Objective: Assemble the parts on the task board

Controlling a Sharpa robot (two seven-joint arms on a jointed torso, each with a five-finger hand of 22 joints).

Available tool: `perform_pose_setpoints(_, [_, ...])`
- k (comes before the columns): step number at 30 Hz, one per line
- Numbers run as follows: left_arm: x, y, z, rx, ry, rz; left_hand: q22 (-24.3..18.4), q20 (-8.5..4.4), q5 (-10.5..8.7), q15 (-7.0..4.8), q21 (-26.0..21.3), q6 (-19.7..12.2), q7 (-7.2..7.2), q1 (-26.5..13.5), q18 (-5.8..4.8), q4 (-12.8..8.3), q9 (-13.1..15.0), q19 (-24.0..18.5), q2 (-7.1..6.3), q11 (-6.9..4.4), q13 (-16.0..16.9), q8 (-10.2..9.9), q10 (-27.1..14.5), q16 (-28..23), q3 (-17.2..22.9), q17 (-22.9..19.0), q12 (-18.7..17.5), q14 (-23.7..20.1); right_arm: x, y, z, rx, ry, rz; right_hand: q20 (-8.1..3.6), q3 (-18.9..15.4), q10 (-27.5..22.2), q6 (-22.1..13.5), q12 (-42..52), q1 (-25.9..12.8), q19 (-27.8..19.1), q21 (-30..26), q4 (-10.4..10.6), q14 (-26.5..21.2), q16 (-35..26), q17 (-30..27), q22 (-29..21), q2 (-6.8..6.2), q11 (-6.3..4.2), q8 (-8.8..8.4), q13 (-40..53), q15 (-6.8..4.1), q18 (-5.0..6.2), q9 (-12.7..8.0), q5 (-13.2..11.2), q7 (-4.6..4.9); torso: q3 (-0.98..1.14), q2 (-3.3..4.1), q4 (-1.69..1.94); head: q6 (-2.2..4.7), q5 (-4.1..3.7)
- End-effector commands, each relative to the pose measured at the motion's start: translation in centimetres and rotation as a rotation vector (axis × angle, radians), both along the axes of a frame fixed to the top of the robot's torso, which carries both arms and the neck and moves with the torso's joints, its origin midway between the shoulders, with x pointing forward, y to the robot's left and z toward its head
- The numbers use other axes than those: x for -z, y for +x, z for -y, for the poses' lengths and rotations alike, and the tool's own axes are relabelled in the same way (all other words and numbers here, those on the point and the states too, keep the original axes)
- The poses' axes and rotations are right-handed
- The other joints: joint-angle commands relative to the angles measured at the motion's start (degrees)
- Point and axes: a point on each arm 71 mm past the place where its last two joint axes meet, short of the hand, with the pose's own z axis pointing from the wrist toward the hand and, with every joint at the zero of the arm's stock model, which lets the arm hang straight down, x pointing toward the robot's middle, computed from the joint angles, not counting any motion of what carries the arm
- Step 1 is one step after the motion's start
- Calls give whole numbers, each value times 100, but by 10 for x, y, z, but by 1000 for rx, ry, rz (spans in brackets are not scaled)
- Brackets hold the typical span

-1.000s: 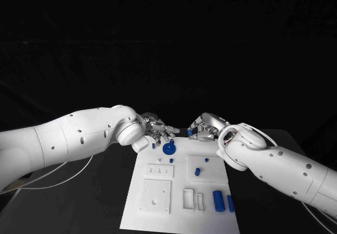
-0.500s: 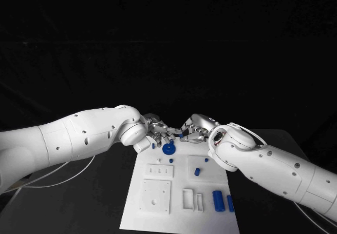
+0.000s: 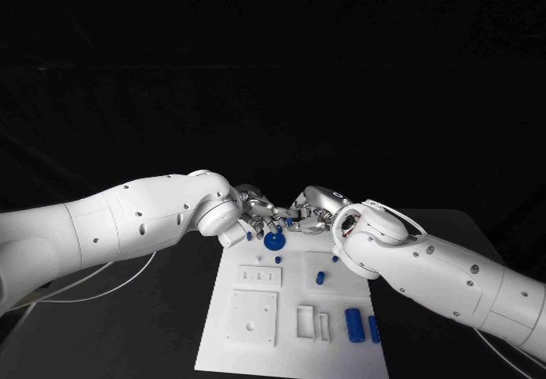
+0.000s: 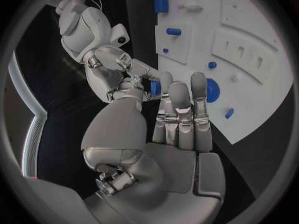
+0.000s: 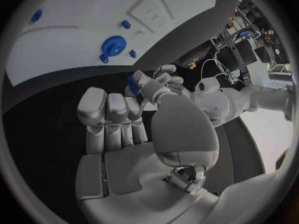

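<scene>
The black counter (image 3: pixel 432 237) carries the white board (image 3: pixel 290 324), which runs lengthwise away from the robot.

The left hand (image 3: pixel 259 212) and the right hand (image 3: pixel 316 210) meet fingertip to fingertip above the board's far edge. In the left wrist view the left hand's (image 4: pixel 171 117) fingers stand straight and close together, and its thumb meets the right hand's (image 4: pixel 115 72) fingertips round a small blue part (image 4: pixel 156 87). In the right wrist view the same part (image 5: pixel 133 83) sits between the two sets of fingertips, with the right hand's (image 5: pixel 134 134) fingers bent and side by side. Which hand truly grips the part I cannot tell; both touch it.

On the board, a blue gear (image 3: pixel 274 242) lies just below the hands at the far end. Two blue cylinders (image 3: pixel 362 324) lie side by side at the near right. A short blue peg (image 3: pixel 319 277) stands in a raised square block (image 3: pixel 327 269) mid-board. A small blue pin (image 3: pixel 248 235) sits at the far left edge, beside the left hand.
</scene>
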Motion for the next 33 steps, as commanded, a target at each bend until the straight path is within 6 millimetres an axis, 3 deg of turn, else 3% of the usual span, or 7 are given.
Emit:
perform_pose_setpoints(1, [-1,0,2,12,10,1,135,9,8,-5,-108,-28,-3,-15,-119,-121,-28,62,125,-2,5,-17,234,31,-48,-14,-42,-50,0,-1,-3,-9,-18,5,-40,-4,30,102,-36,10,148,-7,-9,-6,-24,4,667,31,-14,17,-2,-32,-70,15,20,-8,7,1,-3,-1,7])
perform_pose_setpoints(9, [-1,0,4,23,19,11,297,7,35,-8,-225,-14,-5,16,-126,-245,-46,99,232,-7,14,-16,233,66,-86,2,-11,-53,-1,-3,-6,-17,-15,7,-41,5,35,109,-31,9,152,-6,-22,-2,-22,9,668,28,-20,17,3,-33,-70,16,37,-9,11,6,1,3,6])
perform_pose_setpoints(21, [-1,0,6,29,19,16,598,2,180,-14,-464,-4,-19,156,-140,-725,-73,168,750,-16,10,-17,235,80,-356,6,-12,-58,-1,-4,-9,-26,-17,4,-41,1,37,114,-30,4,152,-11,-35,-3,-30,5,667,26,-21,17,5,-32,-68,16,50,-9,12,8,2,0,13])
perform_pose_setpoints(29, [-1,-1,7,37,20,11,702,-12,802,-28,-529,3,-59,450,-152,-1009,-86,186,1006,-36,1,-16,237,107,-310,25,-12,-60,-1,-4,-10,-28,-17,5,-41,-5,38,113,-29,2,154,-8,-42,-2,-28,8,668,27,-22,16,7,-33,-68,15,63,-9,13,11,1,-5,19])
perform_pose_setpoints(33, [-1,0,7,39,20,10,742,-16,983,-33,-552,10,-71,540,-157,-1100,-81,188,1095,-44,-2,-15,238,120,-252,35,-4,-62,-2,-5,-11,-30,-17,5,-42,-12,35,113,-31,-1,155,-17,-46,-2,-28,10,666,23,-25,16,7,-33,-67,15,89,-10,16,9,-1,-3,26])
